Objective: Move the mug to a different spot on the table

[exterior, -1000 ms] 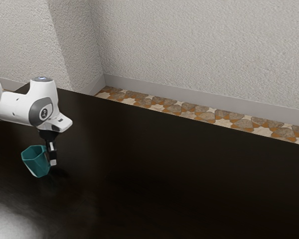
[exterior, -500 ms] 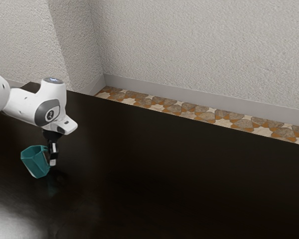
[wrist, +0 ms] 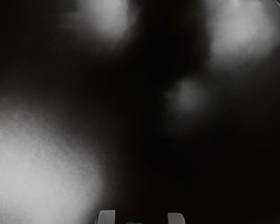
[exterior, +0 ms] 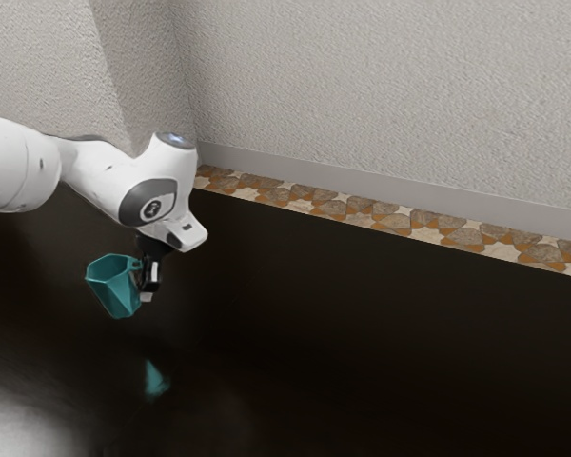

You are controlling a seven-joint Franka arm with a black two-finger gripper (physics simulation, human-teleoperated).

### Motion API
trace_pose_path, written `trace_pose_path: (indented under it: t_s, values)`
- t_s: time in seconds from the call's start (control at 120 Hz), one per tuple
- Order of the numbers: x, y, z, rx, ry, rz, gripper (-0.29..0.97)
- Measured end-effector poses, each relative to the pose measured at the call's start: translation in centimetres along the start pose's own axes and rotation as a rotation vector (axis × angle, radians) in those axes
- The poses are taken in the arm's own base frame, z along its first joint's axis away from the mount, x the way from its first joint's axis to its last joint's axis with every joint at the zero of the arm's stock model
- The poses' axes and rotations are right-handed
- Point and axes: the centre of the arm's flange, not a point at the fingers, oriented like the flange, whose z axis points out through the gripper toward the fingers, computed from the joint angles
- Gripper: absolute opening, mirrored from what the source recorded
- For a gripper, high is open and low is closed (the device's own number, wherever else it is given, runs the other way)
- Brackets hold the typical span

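Now that I have lifted it, the mug [exterior: 112, 286] hangs tilted above the bench [exterior: 381, 333], clear of its surface, with my hand [exterior: 147, 284] clamped on its handle. Moments ago it was lower, so the carry has begun and only the set-down remains.

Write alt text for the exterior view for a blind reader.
A white robot arm holds a teal mug in its black pincer, in the air above a dark glossy table. Behind are a textured white wall and patterned floor tiles.
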Motion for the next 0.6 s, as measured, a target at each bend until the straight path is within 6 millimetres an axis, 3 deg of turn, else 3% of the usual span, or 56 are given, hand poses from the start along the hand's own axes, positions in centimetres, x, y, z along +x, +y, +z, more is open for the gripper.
trace_pose_path:
  t_s: [0.292, 0.6]
  values:
    - [8.3, 7.6, -3.1, 0.078, 0.014, 0.126, -0.1]
    - [15.3, 10.3, -3.4, 0.139, 0.05, 0.161, -0.11]
